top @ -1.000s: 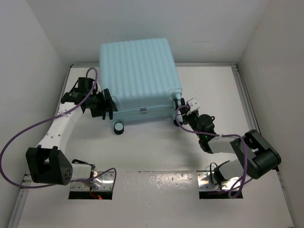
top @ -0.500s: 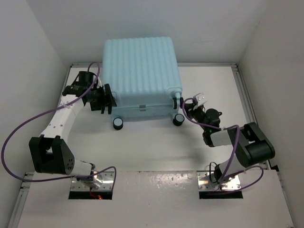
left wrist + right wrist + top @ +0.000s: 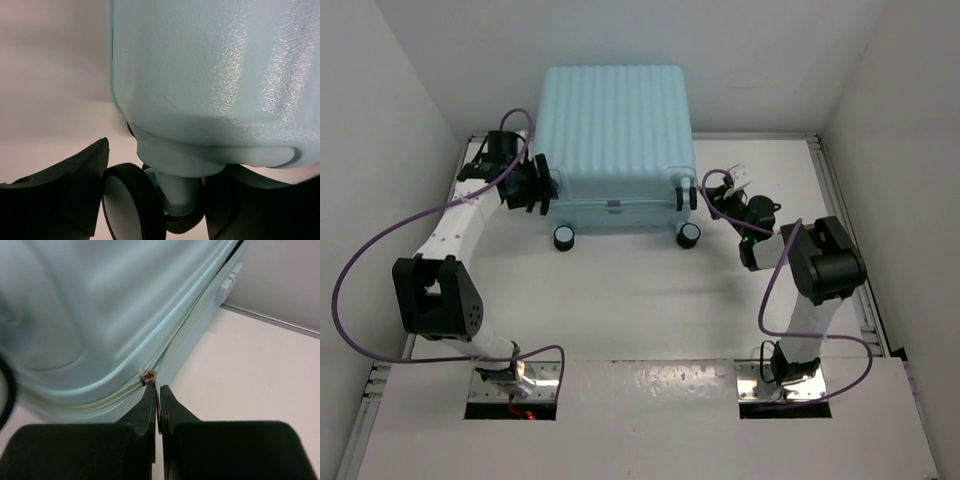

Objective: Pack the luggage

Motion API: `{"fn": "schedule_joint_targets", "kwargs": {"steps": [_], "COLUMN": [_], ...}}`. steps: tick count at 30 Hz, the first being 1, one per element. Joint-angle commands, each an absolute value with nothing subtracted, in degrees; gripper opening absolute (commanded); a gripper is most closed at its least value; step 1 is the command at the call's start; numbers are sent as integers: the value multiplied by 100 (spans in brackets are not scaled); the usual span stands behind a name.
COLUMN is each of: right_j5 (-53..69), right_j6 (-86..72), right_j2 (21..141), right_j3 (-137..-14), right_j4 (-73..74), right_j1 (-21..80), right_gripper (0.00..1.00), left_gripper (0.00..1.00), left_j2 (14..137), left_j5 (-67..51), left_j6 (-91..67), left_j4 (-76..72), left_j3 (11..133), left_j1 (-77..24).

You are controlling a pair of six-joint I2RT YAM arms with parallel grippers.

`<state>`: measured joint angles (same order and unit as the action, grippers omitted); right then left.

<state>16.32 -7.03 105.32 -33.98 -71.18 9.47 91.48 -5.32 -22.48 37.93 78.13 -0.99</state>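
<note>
The luggage [image 3: 615,130], a pale aqua ribbed hard-shell case, lies closed at the back of the table, with two black wheels [image 3: 563,237] facing the arms. My left gripper [image 3: 545,190] is at its near left corner. In the left wrist view the shell [image 3: 210,75] fills the top, and my left gripper [image 3: 155,195] has a finger on each side of a black caster wheel [image 3: 130,205], touching it. My right gripper [image 3: 712,195] is at the near right corner. In the right wrist view my right gripper [image 3: 159,392] is shut on the metal zipper pull [image 3: 148,377] on the case's side seam [image 3: 90,305].
White walls [image 3: 400,120] close in the table on the left, right and back, and the luggage's far end reaches the back wall. Purple cables [image 3: 360,270] loop off both arms. Metal mounting plates [image 3: 515,385] sit at the near edge.
The luggage has swung square to the table and slid toward the back wall. Both grippers moved away from the bases with it, keeping their places at its near corners.
</note>
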Motion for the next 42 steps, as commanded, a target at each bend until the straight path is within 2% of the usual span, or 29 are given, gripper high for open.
{"fn": "schedule_joint_targets", "kwargs": {"steps": [1,14,17,27,29,31,32,33,34,35,37,42], "right_j5": [149,26,-140,-360,-326,-237,-176,-71,-27,139,350,694], "right_j6": [-413,-536,-571,-975,-1072,-1107,-1177,-1230,-1309,-1362,-1398,-1494], "right_j2": [11019,13804,14184,16573,16725,16665,16577,16324,16095,15901,15498,14889], "right_j3": [-4060,-7460,-8653,-12406,-12803,-12684,-12065,-11815,-11578,-10992,-10628,-9055], "right_j4": [-8226,-8139,-7928,-6707,-6627,-6793,-7029,-7249,-7486,-7619,-8154,-8753], "right_j1": [193,220,237,316,369,448,466,518,545,562,650,852], "right_gripper": [0,0,0,0,0,0,0,0,0,0,0,0], "left_gripper": [0,0,0,0,0,2,12,27,62,80,100,100], "left_j2": [10194,10925,11038,11276,11329,11381,11382,11164,11014,10839,10261,9353], "left_j5": [2188,2241,2293,2399,2295,2058,1874,1672,1261,1057,731,281], "left_j6": [-2251,-1942,-1881,-1538,-1389,-1389,-1336,-1258,-1257,-1179,-915,-546], "left_j4": [3604,3604,3604,3604,3551,3551,3446,3341,3218,2869,2542,2065], "left_j3": [7716,8525,8630,8876,8938,8991,9043,8983,8930,8843,8623,8604], "left_j1": [686,790,843,1011,1011,1011,1011,959,958,906,713,396]}}
